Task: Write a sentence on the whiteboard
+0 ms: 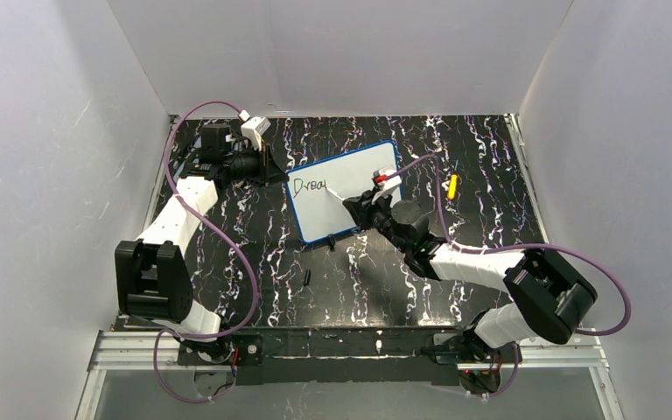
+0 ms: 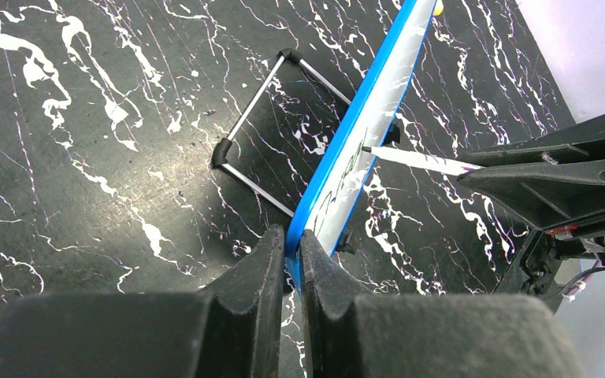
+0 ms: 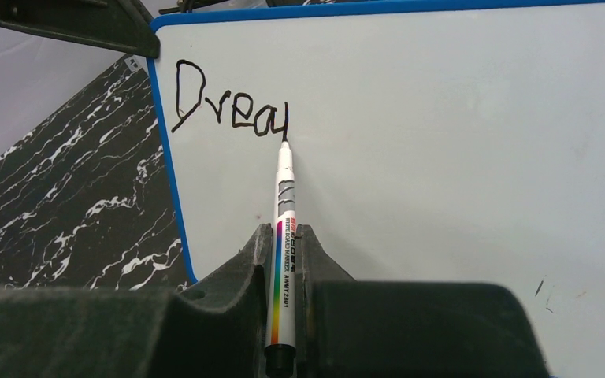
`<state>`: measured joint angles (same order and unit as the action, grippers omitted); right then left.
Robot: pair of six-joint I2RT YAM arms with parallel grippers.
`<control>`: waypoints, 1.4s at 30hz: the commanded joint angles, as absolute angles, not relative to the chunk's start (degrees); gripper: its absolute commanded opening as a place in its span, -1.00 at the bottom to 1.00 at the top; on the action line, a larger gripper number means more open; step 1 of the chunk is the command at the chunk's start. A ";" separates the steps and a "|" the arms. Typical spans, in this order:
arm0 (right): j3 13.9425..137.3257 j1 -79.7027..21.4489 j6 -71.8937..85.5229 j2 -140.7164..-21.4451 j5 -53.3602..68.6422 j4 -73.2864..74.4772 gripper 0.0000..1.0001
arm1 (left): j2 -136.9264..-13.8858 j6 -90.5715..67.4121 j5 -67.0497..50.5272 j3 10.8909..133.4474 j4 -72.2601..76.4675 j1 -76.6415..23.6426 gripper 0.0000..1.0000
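In the top view the whiteboard (image 1: 350, 188) stands just above the centre of the frame, tilted up on the black marbled table (image 1: 254, 254), its written face looking toward the lower right. The left gripper (image 2: 291, 240) reaches in from the upper left, and its 2 fingers are pinched tight on the board's blue edge near a corner, with the wire stand (image 2: 256, 130) behind the board. The right gripper (image 3: 283, 236) is clamped narrow on a white marker (image 3: 284, 197). The marker's black tip touches the board at the end of the sentence (image 3: 232, 106) — so far only "Drea" and the start of 1 more stroke, in the upper left of the right wrist view. Judged from this, the writing is at an early point, with most of the board bare. The main risk is the push of the tip: the board is pinched at 1 edge only, so a firm stroke far from that pinch could swing or rock it, and the line would skip or wander. Too light a touch would leave gaps in the letters. The marker could also twist between the fingers if dragged sideways, since the grip sits well back from the tip. The row slants down a little to the right — if that carries on, later words may crowd the rim. A small yellow thing (image 1: 452, 185) lies right of the board, apart from it.
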<state>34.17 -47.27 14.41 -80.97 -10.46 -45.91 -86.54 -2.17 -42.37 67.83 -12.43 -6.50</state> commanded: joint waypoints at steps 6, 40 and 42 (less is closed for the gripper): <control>35.63 -47.11 14.38 -80.42 -12.47 -50.08 -0.97 | -84.13 -2.53 -44.12 67.75 -12.92 -6.77 -1.00; 31.57 -46.64 15.19 -79.80 -15.13 -49.70 -0.97 | -84.11 -2.55 -44.28 67.82 -12.91 -6.77 -1.00; 31.45 -46.63 15.20 -79.72 -15.24 -49.95 -0.97 | -84.14 -2.55 -44.26 67.80 -12.92 -6.77 -1.00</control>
